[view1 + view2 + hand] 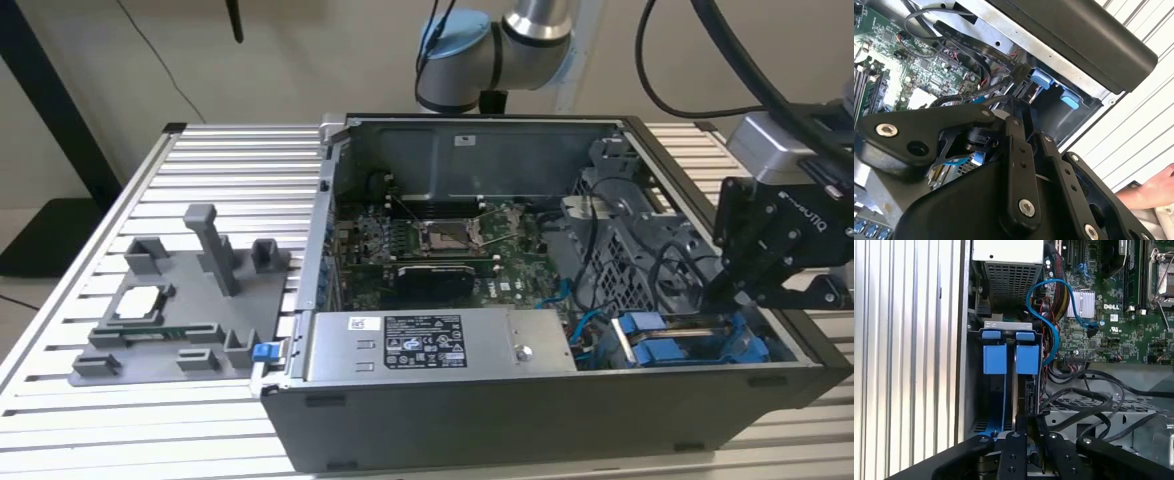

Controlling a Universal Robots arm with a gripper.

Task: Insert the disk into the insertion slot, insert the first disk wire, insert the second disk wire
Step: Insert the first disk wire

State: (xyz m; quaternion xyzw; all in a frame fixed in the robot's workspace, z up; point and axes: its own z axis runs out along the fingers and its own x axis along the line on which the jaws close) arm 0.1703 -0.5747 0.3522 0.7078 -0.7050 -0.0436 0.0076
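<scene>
From where I stand, the gripper (pixel 750 292) is low in the corner of the open computer case (pixel 534 420) at the exterior view's right. In the first wrist view its fingers (pixel 1015 442) are clenched on a black disk (pixel 1021 387) wire. The disk stands on edge inside the insertion slot (pixel 1004 325), beside the two blue tabs (pixel 995 358); how deep it sits cannot be read. Step in hand, by my judgement: plugging a disk wire into the disk.

Procedure:
- Keep the plug in line with the disk's socket.
- Push only along the socket's own line, with no sideways load. A tilted plug is likely to bind in the socket.

The blue cable (pixel 1051 325) loops just beside the slot, and the black cables (pixel 1089 397) lie over the perforated cage next to it. Either could be trapped against the disk, so hold the path clear of both. The silver power-supply box (pixel 441 345) borders the slot on the other side and leaves little room for correction.

The case stands on a slatted aluminium table (pixel 200 160). Its ribs give firm, level support, but I judge the case could slide under a hard push. A grey fixture tray (pixel 180 285) lies on the table at the exterior view's left, apart from the case. In the second wrist view a person's hand (pixel 1154 190) rests near the case's outer corner, close to the arm. A pale wall stands behind the table.
</scene>
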